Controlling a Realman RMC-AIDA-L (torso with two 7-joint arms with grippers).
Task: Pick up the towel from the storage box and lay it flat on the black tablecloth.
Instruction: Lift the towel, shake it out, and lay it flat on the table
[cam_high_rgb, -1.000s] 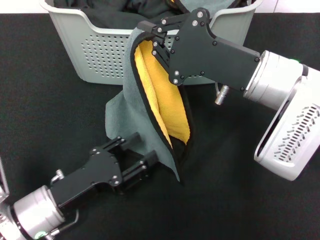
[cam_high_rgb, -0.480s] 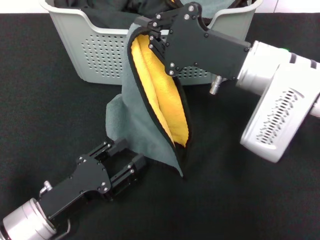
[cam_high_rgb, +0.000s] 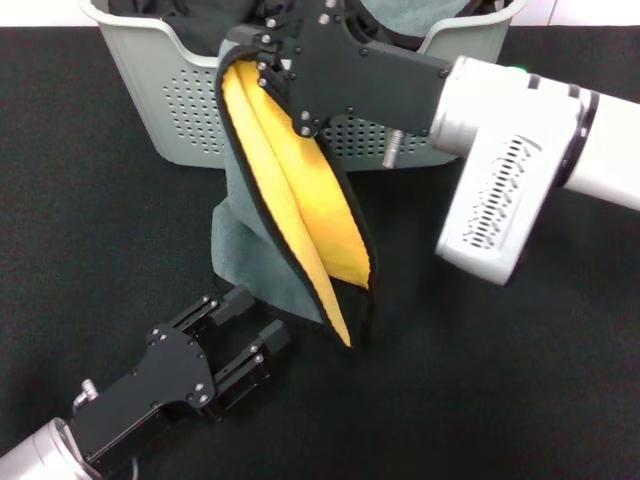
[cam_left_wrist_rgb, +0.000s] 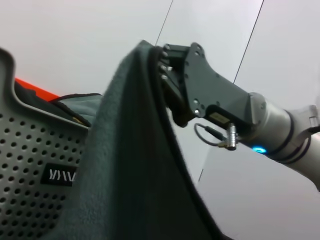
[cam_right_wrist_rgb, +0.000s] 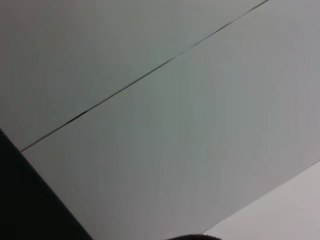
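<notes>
While the right gripper (cam_high_rgb: 262, 62) pinches the towel (cam_high_rgb: 300, 200) by its top corner in front of the storage box (cam_high_rgb: 180, 100), the cloth hangs folded, yellow face inward, long axis running down to the black tablecloth (cam_high_rgb: 480, 400). Left gripper (cam_high_rgb: 245, 325) hovers above the tablecloth, jaws spread, just beside the hanging lower grey-teal edge, so it is the nearer one to catch that edge. Bare tablecloth lies open toward the robot and to both sides for spreading.

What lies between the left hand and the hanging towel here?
Only bare black tablecloth. In the head view the left hand, open, sits just short of the towel, which the right hand holds up by its top edge.
</notes>
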